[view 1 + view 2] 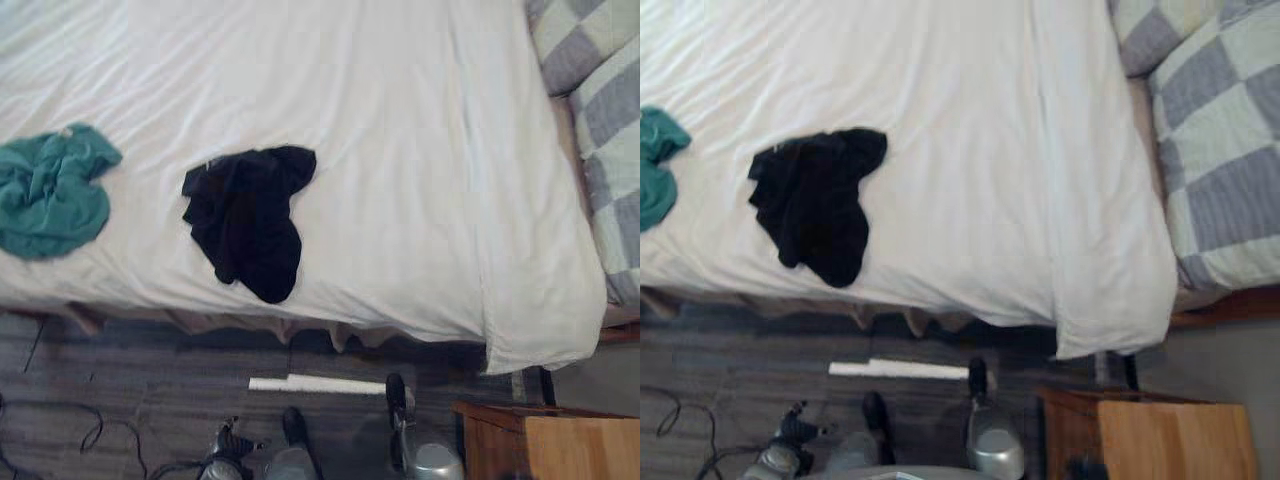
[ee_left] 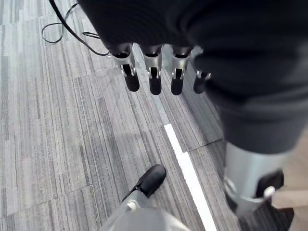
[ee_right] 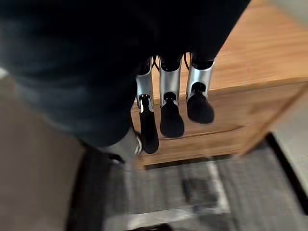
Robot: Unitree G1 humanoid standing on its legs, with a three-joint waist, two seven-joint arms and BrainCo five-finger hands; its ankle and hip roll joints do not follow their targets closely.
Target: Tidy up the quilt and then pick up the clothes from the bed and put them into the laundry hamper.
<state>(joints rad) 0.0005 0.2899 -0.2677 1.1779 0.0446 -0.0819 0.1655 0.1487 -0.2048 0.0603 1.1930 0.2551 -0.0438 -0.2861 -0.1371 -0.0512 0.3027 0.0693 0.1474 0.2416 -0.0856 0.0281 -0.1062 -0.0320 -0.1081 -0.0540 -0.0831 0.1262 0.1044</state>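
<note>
A green garment [image 1: 48, 195] and a black garment [image 1: 248, 218] lie on the white quilt [image 1: 400, 150], well apart from both hands. The left hand [image 2: 154, 72] hangs straight-fingered, the right hand partly curled, both holding nothing, the right before a wooden cabinet [image 3: 250, 96].

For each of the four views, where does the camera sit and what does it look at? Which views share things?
Left eye view: on the head, looking down at the quilt, black clothes and green clothes.
Right eye view: beside it, same scene, more of the checked pillow and wooden cabinet.
Left wrist view: along the left robot hand, straight fingers over grey floor with a white strip.
Right wrist view: along the right robot hand, above the cabinet.
Shared: cabinet, strip.
</note>
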